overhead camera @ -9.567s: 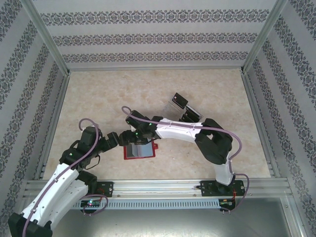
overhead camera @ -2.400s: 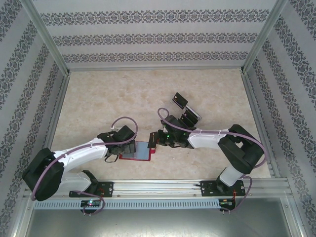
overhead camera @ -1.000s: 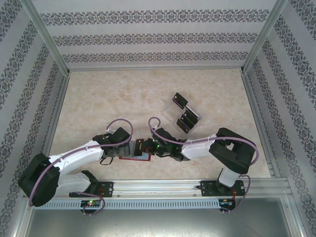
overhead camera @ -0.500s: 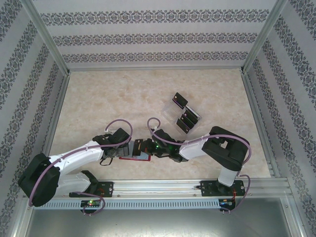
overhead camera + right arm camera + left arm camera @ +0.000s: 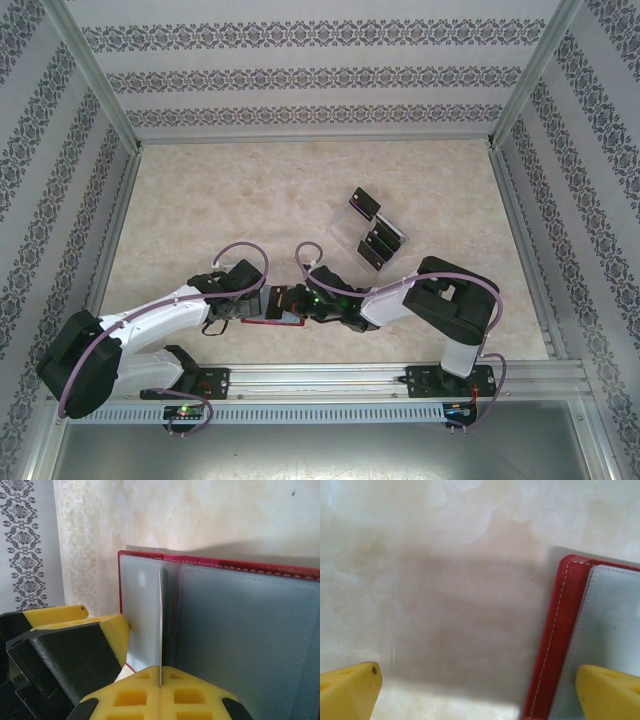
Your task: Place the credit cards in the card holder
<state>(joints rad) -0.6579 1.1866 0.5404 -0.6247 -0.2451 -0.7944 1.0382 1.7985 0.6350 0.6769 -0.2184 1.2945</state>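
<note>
Table: a pale marbled table (image 5: 200, 220) takes up the middle of the overhead view, with both arms reaching to its lower centre.
Clear rack: the clear rack (image 5: 346, 226) lies right of centre in the overhead view, well apart from the wallet.
Card holder: the card holder (image 5: 240, 630) lies open and flat at the lower centre of the overhead view. Its grey pockets face up and a red stitched border runs round them. It is judged soft and light, likely to slide or fold if pushed from one side.
Left gripper: the left gripper (image 5: 480, 695) is spread wide. One yellow fingertip is seen over bare table at the lower left of its wrist view. The other is over the holder's grey pocket at the lower right. Whether that tip presses down cannot be told.
Right gripper: the right gripper (image 5: 160, 692) is clenched at the bottom of its wrist view, grasping a card by the near end.
Credit cards: the remaining credit cards (image 5: 378, 241) sit in and beside the rack. They are thin, stiff and smooth, and are best pinched across the flat faces at one short end.
Held card: the held card (image 5: 160, 625) is seen edge-on as a thin upright line. Its far end points at the left pocket, near the fold.
Handling risk: a pinched card is judged prone to pivot or slip if its edge catches the pocket lip, so the holder would need to be pinned down.
</note>
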